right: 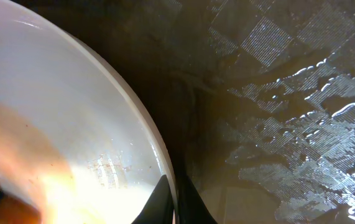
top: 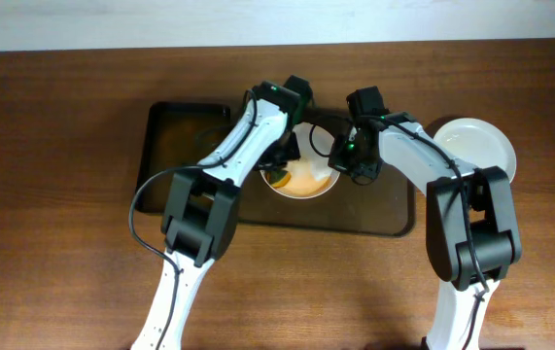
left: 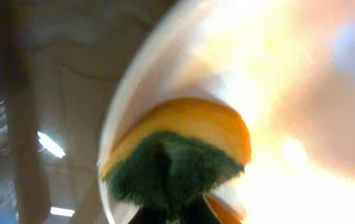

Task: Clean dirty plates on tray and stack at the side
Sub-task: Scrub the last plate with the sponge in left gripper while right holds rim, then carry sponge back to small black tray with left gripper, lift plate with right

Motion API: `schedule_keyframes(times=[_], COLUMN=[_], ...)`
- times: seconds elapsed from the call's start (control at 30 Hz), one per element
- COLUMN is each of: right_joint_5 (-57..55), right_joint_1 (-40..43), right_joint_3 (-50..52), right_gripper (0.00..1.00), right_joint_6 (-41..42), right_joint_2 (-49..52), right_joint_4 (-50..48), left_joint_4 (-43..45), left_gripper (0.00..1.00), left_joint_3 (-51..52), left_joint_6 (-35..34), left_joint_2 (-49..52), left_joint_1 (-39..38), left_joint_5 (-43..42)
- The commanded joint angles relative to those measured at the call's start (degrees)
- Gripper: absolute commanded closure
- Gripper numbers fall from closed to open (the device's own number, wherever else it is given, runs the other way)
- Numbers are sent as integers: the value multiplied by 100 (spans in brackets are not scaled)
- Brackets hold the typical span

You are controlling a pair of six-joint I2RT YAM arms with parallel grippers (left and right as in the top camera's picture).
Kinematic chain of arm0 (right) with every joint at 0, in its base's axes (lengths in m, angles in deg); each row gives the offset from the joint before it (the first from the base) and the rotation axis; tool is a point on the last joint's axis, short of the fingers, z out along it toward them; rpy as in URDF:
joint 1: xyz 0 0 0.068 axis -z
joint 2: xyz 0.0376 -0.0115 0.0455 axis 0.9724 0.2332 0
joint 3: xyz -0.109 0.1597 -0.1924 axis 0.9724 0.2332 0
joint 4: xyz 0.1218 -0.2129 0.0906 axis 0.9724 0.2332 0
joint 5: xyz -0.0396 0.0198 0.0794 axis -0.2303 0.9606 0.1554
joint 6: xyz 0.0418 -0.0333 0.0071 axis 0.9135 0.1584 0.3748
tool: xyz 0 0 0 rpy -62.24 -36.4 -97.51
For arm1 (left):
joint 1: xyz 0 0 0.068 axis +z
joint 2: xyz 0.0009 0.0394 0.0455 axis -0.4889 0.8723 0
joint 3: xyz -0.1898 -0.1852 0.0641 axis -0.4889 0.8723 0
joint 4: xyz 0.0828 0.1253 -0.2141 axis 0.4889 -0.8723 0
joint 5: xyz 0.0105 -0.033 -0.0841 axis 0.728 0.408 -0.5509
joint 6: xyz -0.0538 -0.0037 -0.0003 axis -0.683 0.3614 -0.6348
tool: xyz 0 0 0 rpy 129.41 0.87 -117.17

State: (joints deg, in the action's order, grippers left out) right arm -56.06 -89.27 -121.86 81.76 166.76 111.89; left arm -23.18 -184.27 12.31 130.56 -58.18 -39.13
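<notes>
white plate w/ orange smear; sponge orange + dk green scrub side; tray dk brown, checkered sheen; table brown woodgrain.

left arm and right arm crowd the dirty plate; tray open at its left (white plate sits beyond the right edge).

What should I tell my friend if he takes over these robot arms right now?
The left hand is shut on the sponge, pressed on the dirty plate on the tray.
The right hand pinches that plate's rim.
Done: one white plate lies on the table, right of the tray.
Left: finish scrubbing, then stack this plate on the white one.
</notes>
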Motion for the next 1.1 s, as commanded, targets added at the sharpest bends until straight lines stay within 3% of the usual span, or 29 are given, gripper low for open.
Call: schedule_keyframes(times=[0.0, 0.13, 0.4, 0.5, 0.53, 0.6, 0.73, 0.83, 0.93, 1.07], right_joint_5=[-304, -304, -289, -289, -289, -286, 61, -114, -1003, -3108], right_joint_1=[0, 0, 2, 0, 0, 0, 55, 321, 452, 101], right_joint_3=[74, 74, 74, 74, 74, 74, 33, -13, -13, -22], right_gripper=[96, 96, 96, 83, 83, 96, 96, 96, 96, 96], right_joint_6=[50, 50, 48, 48, 48, -55, -365, -555, -649, -660], right_joint_2=[260, 260, 260, 260, 260, 260, 149, -466, -1134, -1882], right_joint_4=[39, 39, -170, -326, -332, -328, -166, 295, 787, 1471], left_joint_4=[-46, -225, -2197, -2194, -2194, -2194, -2192, -2192, -2194, -2192], left_gripper=[100, 100, 100, 100, 100, 100, 100, 100, 100, 100], left_joint_3=[170, -885, -4865, -5066, -5064, -5064, -5064, -5064, -5060, -5060], left_joint_6=[1467, 1447, 2247, 2463, 2712, 2868, 2863, 2861, 2859, 2859], left_joint_2=[719, 719, 719, 715, 715, 715, 719, 719, 721, 721], left_joint_1=[35, 369, 1296, 1480, 1510, 1521, 1521, 1521, 1508, 1504], left_joint_5=[-1355, -813, -601, -647, -647, -640, -579, -584, -625, -623])
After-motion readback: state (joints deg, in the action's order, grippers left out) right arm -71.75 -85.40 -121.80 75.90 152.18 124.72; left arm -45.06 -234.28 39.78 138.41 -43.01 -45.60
